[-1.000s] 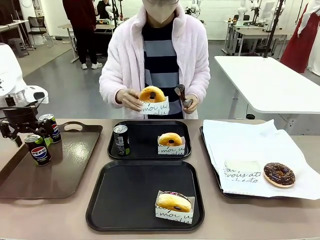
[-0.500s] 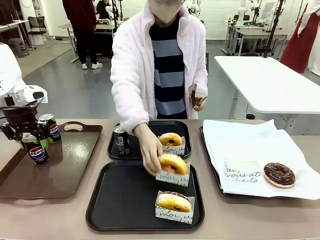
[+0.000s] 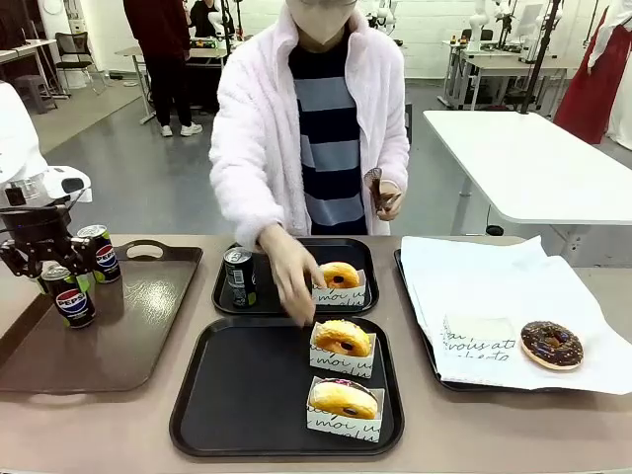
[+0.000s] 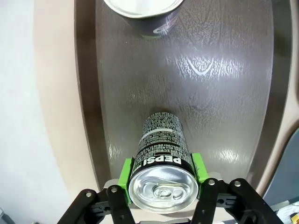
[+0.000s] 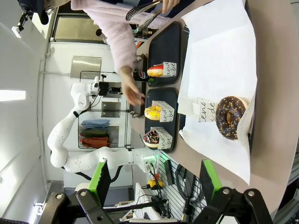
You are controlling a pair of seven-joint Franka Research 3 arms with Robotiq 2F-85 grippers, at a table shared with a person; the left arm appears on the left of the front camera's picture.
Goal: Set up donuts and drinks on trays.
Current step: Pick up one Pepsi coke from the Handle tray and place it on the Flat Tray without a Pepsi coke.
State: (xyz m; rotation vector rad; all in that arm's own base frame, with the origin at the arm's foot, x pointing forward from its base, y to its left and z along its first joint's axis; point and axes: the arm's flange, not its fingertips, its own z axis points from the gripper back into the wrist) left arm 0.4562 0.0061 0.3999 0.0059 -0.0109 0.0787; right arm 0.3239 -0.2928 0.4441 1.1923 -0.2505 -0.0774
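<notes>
Left arm (image 3: 15,128): white casing. Left gripper (image 4: 161,171) and right gripper (image 5: 154,179): black linkages, pivot screws, green pads (image 4: 125,173). Person (image 3: 326,89) wears fluffy pale-pink jacket (image 3: 247,138), navy-grey striped top (image 3: 331,168).

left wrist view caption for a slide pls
Left gripper clasping a Pepsi can over the glossy brown tray, second can beyond.

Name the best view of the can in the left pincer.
Left wrist view: the can sits close up, silver top and PEPSI print clear, the left pincer's green pads against both sides. Front view shows it small, upright at the brown tray's left side. Right wrist view: too far to tell.
</notes>
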